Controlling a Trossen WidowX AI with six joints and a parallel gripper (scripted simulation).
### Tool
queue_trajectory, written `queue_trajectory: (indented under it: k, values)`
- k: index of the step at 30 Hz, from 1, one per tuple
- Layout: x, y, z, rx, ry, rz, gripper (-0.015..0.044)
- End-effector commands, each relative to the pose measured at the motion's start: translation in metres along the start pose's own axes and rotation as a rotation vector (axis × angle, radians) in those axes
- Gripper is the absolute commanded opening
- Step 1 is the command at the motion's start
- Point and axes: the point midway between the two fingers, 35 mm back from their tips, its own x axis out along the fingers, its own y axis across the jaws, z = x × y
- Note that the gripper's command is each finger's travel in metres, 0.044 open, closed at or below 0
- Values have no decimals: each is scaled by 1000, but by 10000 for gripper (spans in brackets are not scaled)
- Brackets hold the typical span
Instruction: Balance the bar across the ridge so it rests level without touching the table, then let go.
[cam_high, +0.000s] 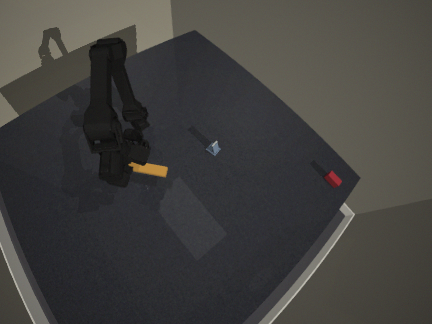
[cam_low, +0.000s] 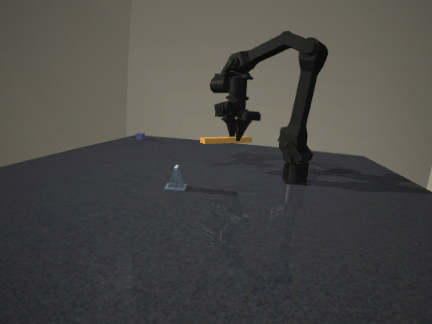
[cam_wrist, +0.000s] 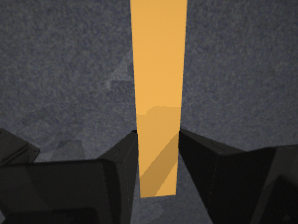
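My gripper (cam_low: 235, 138) (cam_wrist: 156, 134) is shut on the orange bar (cam_high: 152, 170) (cam_low: 215, 140) (cam_wrist: 159, 60), nearer to one end than to its middle. The bar is held in the air above the table (cam_high: 150, 260) (cam_low: 150, 260) and looks about level in the exterior view. Its longer part points away from the gripper, up the wrist view. In the top view the arm hides the fingertips and one end of the bar. The small pale blue ridge (cam_high: 214, 148) (cam_low: 176, 179) stands upright on the table, apart from the bar, with nothing on it.
A red block (cam_high: 333, 179) lies near the table's right corner in the top view. A small blue block (cam_low: 140, 136) is at the far left edge in the exterior view. A lighter patch (cam_high: 192, 220) shows on the table top.
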Motion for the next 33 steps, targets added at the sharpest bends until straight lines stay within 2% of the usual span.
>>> queue_trajectory:
  k: [1,8,33]
  values:
    - [-11,1,0,-5,-7,-8,0]
    - [-21,3,4,4,-8,-7,0]
    - [-26,17,83,152,-16,-5,0]
